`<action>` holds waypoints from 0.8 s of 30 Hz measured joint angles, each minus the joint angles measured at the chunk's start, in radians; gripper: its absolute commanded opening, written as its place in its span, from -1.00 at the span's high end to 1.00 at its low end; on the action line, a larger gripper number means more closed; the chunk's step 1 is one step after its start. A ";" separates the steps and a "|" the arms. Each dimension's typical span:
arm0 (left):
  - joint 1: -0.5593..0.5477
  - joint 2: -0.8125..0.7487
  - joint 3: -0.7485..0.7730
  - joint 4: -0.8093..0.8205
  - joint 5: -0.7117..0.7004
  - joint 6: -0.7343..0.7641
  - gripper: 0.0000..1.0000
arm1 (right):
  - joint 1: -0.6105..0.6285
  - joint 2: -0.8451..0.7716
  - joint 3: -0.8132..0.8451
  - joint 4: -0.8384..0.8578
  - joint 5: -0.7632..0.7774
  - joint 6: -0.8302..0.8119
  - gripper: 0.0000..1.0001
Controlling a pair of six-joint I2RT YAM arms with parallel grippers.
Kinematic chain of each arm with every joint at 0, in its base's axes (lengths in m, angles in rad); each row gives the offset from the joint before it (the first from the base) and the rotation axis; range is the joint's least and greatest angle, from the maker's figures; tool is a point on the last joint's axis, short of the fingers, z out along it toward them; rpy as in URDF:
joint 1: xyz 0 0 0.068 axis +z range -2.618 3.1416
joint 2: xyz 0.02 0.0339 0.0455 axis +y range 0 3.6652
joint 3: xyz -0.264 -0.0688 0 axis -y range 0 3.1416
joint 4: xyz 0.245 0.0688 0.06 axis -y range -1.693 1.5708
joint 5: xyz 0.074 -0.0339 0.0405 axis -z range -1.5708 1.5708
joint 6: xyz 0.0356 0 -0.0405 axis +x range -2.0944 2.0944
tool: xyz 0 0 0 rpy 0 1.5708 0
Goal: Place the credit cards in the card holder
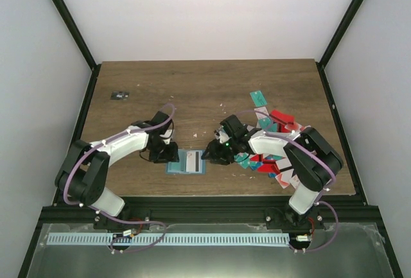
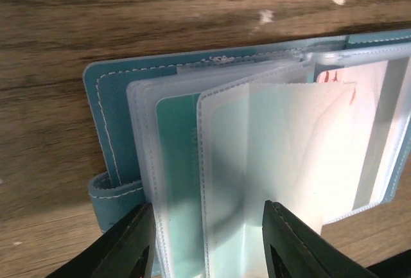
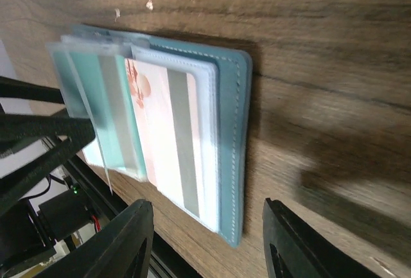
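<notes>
The card holder (image 1: 191, 163) lies open near the table's front edge, between my two grippers. Its blue cover (image 2: 106, 98) carries clear sleeves (image 2: 270, 149); a teal card (image 2: 176, 156) sits in one. My left gripper (image 2: 209, 252) is open low over the sleeves, a finger on either side of them. One sleeve stands raised. In the right wrist view a pink-white striped card (image 3: 167, 137) shows in a sleeve. My right gripper (image 3: 205, 246) is open and empty, by the right edge of the cover (image 3: 231, 130). Loose credit cards (image 1: 281, 119) lie heaped at the right.
A small black object (image 1: 119, 95) with white marks lies at the far left of the table. The card heap spreads under and behind my right arm (image 1: 302, 156). A black frame rail (image 1: 192, 199) runs just beyond the table's front edge.
</notes>
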 measured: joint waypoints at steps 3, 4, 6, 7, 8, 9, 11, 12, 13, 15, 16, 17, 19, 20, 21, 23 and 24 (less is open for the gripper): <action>-0.018 0.002 -0.008 0.029 0.034 -0.015 0.05 | -0.015 0.000 0.000 -0.002 0.000 0.000 0.02; -0.026 0.003 -0.010 0.038 0.046 -0.020 0.05 | -0.019 0.000 0.000 -0.001 0.000 0.000 0.02; -0.045 0.004 -0.015 0.056 0.071 -0.036 0.05 | -0.026 0.000 0.000 -0.002 0.000 0.000 0.02; -0.053 0.004 -0.018 0.064 0.081 -0.043 0.06 | -0.030 0.000 -0.001 -0.002 0.000 0.000 0.02; -0.061 0.004 -0.021 0.072 0.093 -0.051 0.07 | -0.032 0.000 -0.001 -0.003 0.001 0.000 0.01; -0.069 0.004 -0.023 0.078 0.100 -0.059 0.08 | -0.035 0.000 -0.003 -0.002 0.001 0.000 0.02; -0.082 0.005 -0.031 0.092 0.112 -0.068 0.14 | -0.040 0.003 -0.005 -0.003 0.002 0.000 0.01; -0.085 0.008 -0.034 0.097 0.114 -0.071 0.17 | -0.041 0.006 -0.006 -0.002 0.002 0.000 0.01; -0.087 0.011 -0.037 0.100 0.115 -0.071 0.20 | -0.042 0.011 -0.007 -0.001 0.003 0.000 0.01; -0.087 0.024 -0.040 0.109 0.115 -0.073 0.25 | -0.043 0.019 -0.010 0.004 0.000 0.000 0.00; -0.086 0.027 -0.042 0.111 0.115 -0.073 0.27 | -0.043 0.019 -0.010 0.003 0.002 -0.002 0.00; -0.085 0.028 -0.042 0.112 0.114 -0.074 0.29 | -0.043 0.019 -0.009 0.002 0.005 -0.005 0.00; -0.085 0.030 -0.043 0.113 0.111 -0.075 0.34 | -0.043 0.018 -0.006 -0.006 0.011 -0.018 -0.02; -0.085 0.031 -0.043 0.115 0.111 -0.074 0.37 | -0.043 0.014 -0.005 -0.014 0.016 -0.026 -0.06; -0.086 0.033 -0.043 0.118 0.111 -0.075 0.41 | -0.043 0.007 -0.004 -0.025 0.023 -0.034 -0.07; -0.086 0.036 -0.043 0.119 0.109 -0.073 0.47 | -0.043 -0.015 -0.004 -0.055 0.048 -0.049 -0.08; -0.085 0.037 -0.043 0.119 0.108 -0.075 0.49 | -0.043 -0.028 -0.004 -0.070 0.060 -0.056 -0.08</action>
